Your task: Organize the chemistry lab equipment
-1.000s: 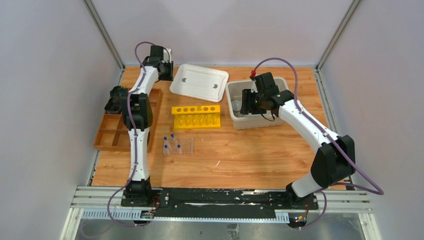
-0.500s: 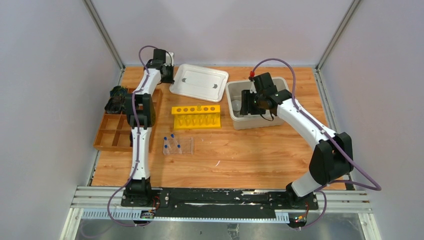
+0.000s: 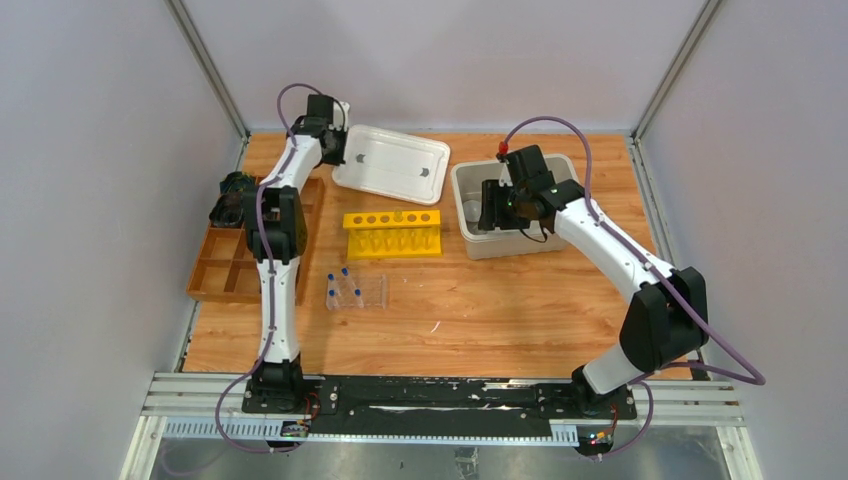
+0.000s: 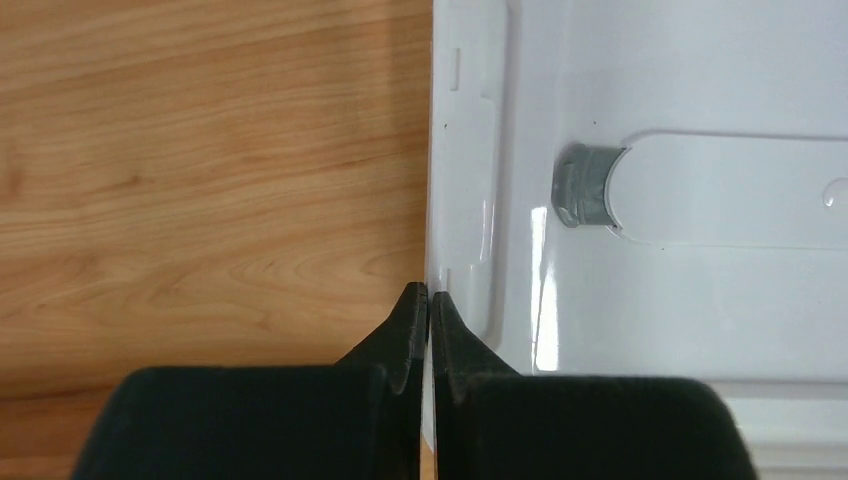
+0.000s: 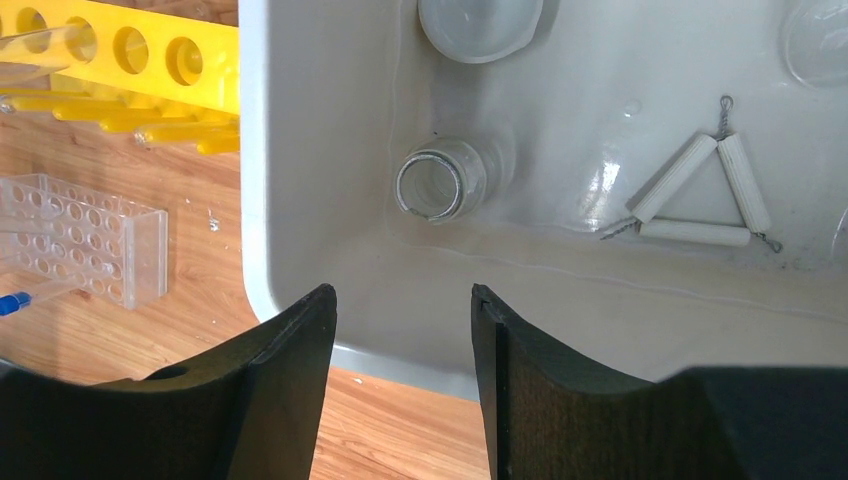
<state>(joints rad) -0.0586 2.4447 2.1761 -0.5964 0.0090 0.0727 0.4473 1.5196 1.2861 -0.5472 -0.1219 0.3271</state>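
Note:
My left gripper is shut on the left rim of a white lid, at the back of the table in the top view. My right gripper hangs open and empty over the near wall of a white bin. Inside the bin lie a small clear glass beaker, a white dome-shaped piece and a small white triangle. A clear plastic rack with blue-capped tubes in it sits left of the table's centre.
A yellow tube rack stands between the lid and the clear rack. A wooden compartment tray lies along the left edge, with a dark object at its far end. Another clear vessel rests in the bin's far corner.
My left gripper has closed onto the lid's rim, and the lid has shifted slightly left and turned. The right arm has barely moved.

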